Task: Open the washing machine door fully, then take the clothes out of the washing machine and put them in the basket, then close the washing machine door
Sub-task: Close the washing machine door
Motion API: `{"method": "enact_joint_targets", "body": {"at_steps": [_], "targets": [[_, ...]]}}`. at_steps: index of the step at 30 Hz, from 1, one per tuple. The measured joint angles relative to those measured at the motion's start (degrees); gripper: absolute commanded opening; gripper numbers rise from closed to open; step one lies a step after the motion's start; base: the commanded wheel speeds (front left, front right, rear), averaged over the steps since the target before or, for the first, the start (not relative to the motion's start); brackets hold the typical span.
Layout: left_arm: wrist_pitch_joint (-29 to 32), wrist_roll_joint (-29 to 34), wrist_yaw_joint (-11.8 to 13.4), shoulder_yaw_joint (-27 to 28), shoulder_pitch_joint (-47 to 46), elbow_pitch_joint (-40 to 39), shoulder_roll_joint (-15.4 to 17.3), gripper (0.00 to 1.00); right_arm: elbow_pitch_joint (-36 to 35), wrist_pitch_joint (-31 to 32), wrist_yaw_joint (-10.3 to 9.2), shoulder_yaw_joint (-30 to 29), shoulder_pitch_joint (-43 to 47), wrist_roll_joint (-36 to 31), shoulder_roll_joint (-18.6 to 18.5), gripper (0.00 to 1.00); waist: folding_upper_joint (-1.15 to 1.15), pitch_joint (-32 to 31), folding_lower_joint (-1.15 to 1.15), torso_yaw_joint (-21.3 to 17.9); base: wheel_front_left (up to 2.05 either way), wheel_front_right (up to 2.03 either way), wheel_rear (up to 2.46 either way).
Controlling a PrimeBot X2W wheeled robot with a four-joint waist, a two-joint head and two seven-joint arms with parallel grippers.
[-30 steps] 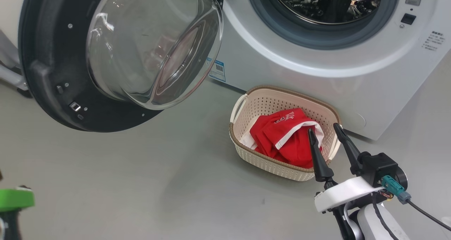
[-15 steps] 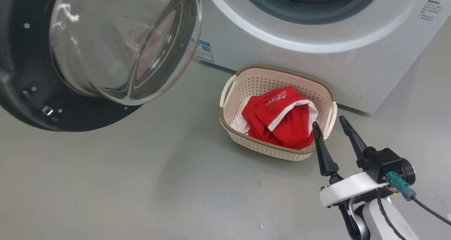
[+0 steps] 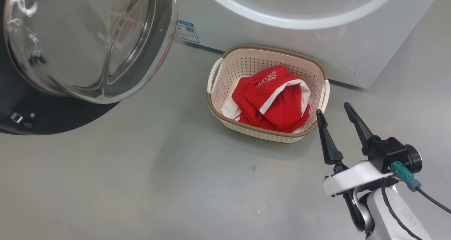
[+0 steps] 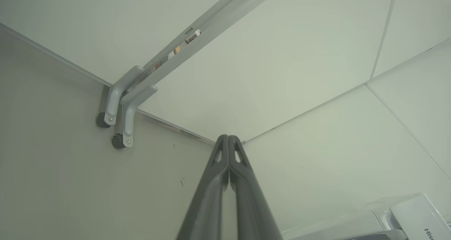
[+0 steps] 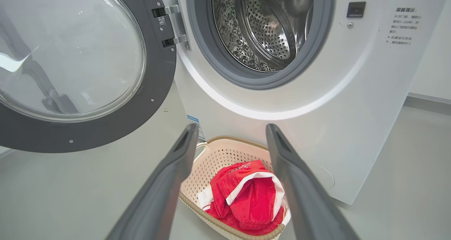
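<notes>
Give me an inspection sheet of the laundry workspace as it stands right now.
Surface: grey floor, a few small specks.
Job's things: clothes heaped in basket; washing machine door swung open; washing machine drum looks empty.
Clutter: nothing seen.
Grippers: right gripper open, empty, beside basket; left gripper shut, empty.
Cables: black cable from right wrist.
Surroundings: white wall panels; grey wheeled frame.

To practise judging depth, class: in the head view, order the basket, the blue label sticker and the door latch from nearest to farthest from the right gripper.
1. The basket, just left of the right gripper.
2. The blue label sticker, on the washing machine front.
3. The door latch, far left.
</notes>
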Motion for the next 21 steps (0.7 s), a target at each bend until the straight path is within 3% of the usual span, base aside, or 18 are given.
{"method": "enact_joint_targets", "body": {"at_steps": [4, 11, 21], "targets": [[2.0, -4.4, 2.5, 3.5, -3.7, 4.0, 0.9, 0.0, -0.2, 0.0, 0.0, -0.1, -0.5, 0.0, -0.4, 1.0, 0.0, 0.8, 0.0, -0.6, 0.0, 0.0, 0.0], [8.6, -11.4, 3.3, 5.2, -9.3, 10.0, 1.6, 0.0, -0.3, 0.0, 0.0, -0.3, -1.0, -0.1, -0.5, 1.0, 0.0, 1.8, 0.0, -1.2, 0.0, 0.0, 0.0], [15.6, -12.8, 3.8, 3.9, -11.3, 16.7, 2.2, 0.0, -0.1, 0.0, 0.0, -0.2, -1.6, -0.1, -0.4, 1.0, 0.0, 2.1, 0.0, -1.5, 0.0, 0.0, 0.0]]}}
